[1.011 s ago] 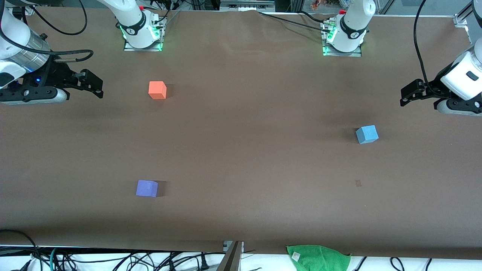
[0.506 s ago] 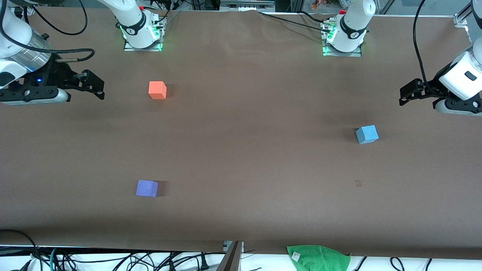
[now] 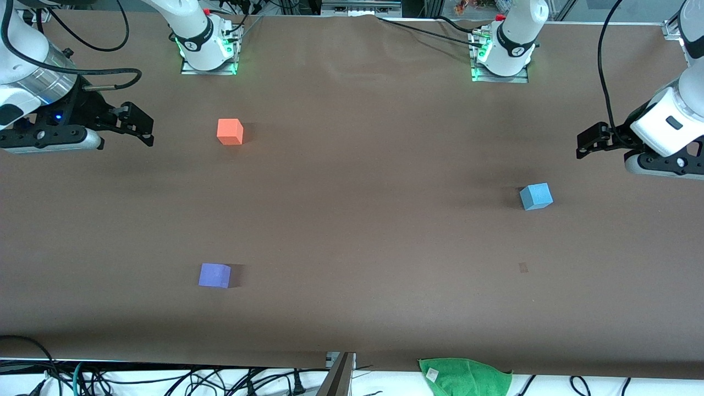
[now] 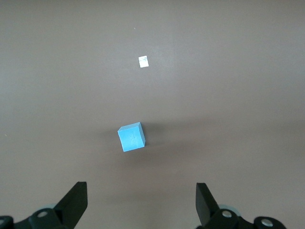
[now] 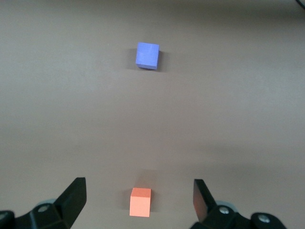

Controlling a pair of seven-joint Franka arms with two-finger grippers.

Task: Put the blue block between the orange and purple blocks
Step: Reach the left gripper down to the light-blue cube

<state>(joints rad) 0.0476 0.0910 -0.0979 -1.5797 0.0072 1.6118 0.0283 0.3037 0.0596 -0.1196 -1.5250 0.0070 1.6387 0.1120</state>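
Note:
The light blue block (image 3: 535, 196) sits on the brown table toward the left arm's end; it also shows in the left wrist view (image 4: 131, 137). The orange block (image 3: 229, 131) sits toward the right arm's end, farther from the front camera. The purple block (image 3: 214, 275) sits nearer the camera than the orange one. Both show in the right wrist view, orange (image 5: 140, 201) and purple (image 5: 147, 55). My left gripper (image 3: 587, 141) is open and empty, up over the table edge beside the blue block. My right gripper (image 3: 136, 124) is open and empty, beside the orange block.
A green cloth (image 3: 465, 376) lies off the table's front edge. A small pale mark (image 3: 523, 268) is on the table nearer the camera than the blue block. Cables run along the front edge and by the arm bases (image 3: 208, 49).
My left gripper has shifted a little toward the table's middle and slightly down in the front view. My right gripper has barely moved. The blocks have not moved.

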